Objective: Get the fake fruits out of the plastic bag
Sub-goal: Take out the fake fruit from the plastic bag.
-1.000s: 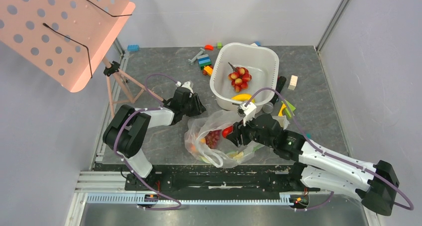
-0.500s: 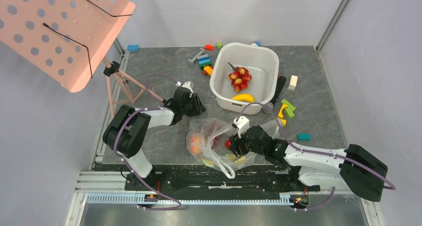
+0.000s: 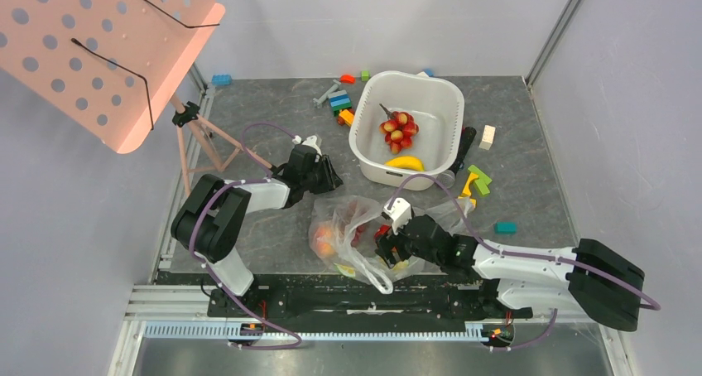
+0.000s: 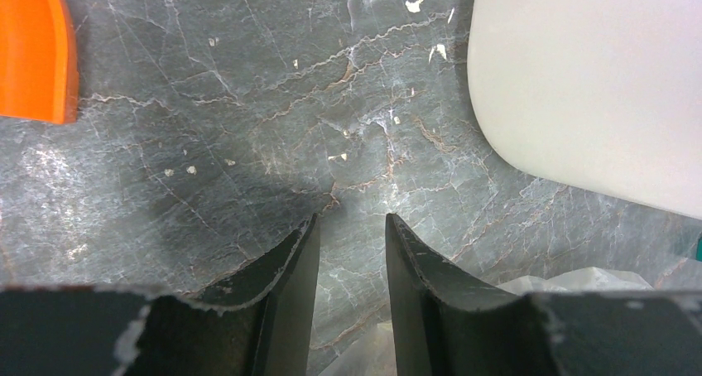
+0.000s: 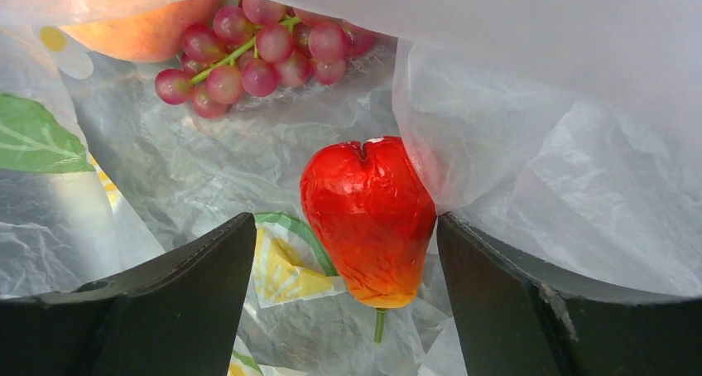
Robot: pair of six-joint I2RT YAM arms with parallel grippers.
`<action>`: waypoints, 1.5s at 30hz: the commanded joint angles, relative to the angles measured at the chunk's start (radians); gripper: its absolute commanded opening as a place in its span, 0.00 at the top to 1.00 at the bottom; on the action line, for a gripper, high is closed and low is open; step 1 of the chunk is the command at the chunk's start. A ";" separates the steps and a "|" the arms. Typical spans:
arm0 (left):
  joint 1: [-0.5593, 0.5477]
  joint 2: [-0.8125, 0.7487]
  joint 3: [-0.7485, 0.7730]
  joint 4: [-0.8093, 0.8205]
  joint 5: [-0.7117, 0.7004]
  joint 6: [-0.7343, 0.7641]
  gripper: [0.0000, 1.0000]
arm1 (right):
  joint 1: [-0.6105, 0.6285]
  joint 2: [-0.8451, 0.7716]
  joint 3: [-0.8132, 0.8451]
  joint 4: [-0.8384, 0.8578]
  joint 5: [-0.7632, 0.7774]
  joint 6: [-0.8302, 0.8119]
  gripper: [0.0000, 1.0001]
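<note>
The right gripper [image 5: 343, 256] is being held inside the plastic bag [image 3: 346, 209] at the near edge of the tabletop [image 3: 530, 144], jaws spread either side of a red fruit [image 5: 368, 214], unclamped; grapes [image 5: 257, 57] are lying farther in. The left gripper [image 4: 352, 235], narrowly parted and empty, is being held over bare tabletop, far-left of the bag.

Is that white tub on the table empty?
No, a grape bunch and a yellow banana lie inside the white basin.
</note>
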 commanded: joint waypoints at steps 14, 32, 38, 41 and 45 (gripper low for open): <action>-0.005 0.021 0.028 0.023 0.019 -0.005 0.58 | 0.049 -0.124 0.052 0.032 0.012 -0.017 0.16; -0.005 0.027 0.031 0.023 0.026 -0.005 0.58 | 0.054 0.087 0.055 0.093 0.100 -0.053 0.12; -0.005 0.028 0.031 0.022 0.027 -0.005 0.58 | 0.055 0.112 0.053 0.134 0.128 -0.051 0.21; -0.005 0.027 0.031 0.022 0.027 -0.004 0.58 | 0.057 0.091 0.046 0.139 0.125 -0.049 0.30; -0.005 0.029 0.033 0.023 0.028 -0.005 0.58 | 0.058 0.034 0.046 0.101 0.117 -0.053 0.40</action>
